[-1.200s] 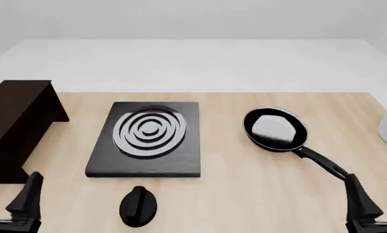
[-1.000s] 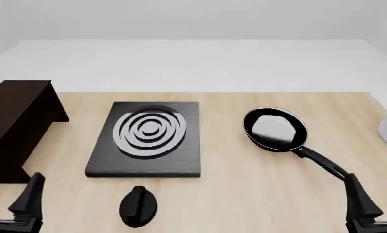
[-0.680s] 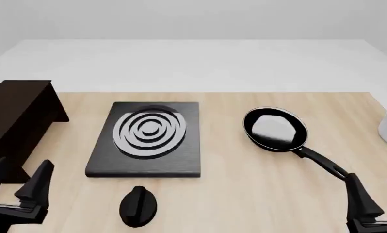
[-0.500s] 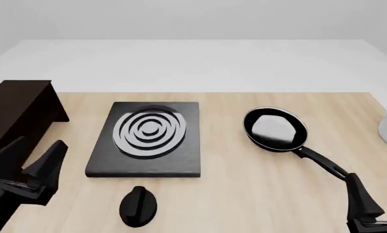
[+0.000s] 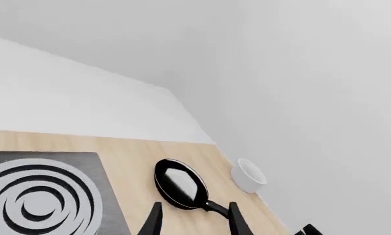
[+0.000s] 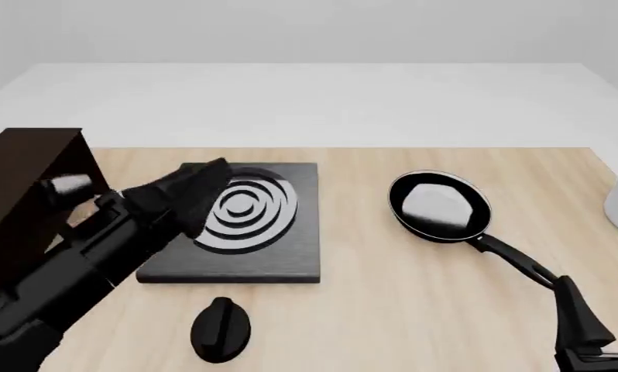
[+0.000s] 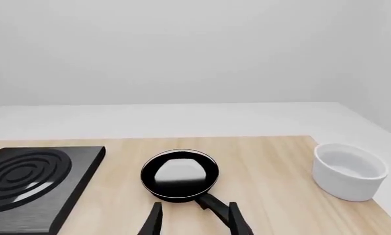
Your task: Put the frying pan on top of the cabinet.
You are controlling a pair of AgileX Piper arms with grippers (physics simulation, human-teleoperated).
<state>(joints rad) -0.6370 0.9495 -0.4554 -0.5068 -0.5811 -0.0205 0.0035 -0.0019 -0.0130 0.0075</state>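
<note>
The frying pan (image 6: 439, 205) sits on the desk (image 6: 392, 310) at 3 o'clock from the stove plate (image 6: 237, 225); the cabinet (image 6: 20, 186) stands at 9. Both left fingers (image 5: 153, 223) and right fingers (image 7: 238, 220) are spread, empty.

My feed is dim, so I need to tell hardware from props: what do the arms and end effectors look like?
Both are matte black. The left arm is a chain of chunky links with a short silver-grey cylinder on its side. The right end effector shows slim, tapering black fingers. No cables or markings show.
</note>
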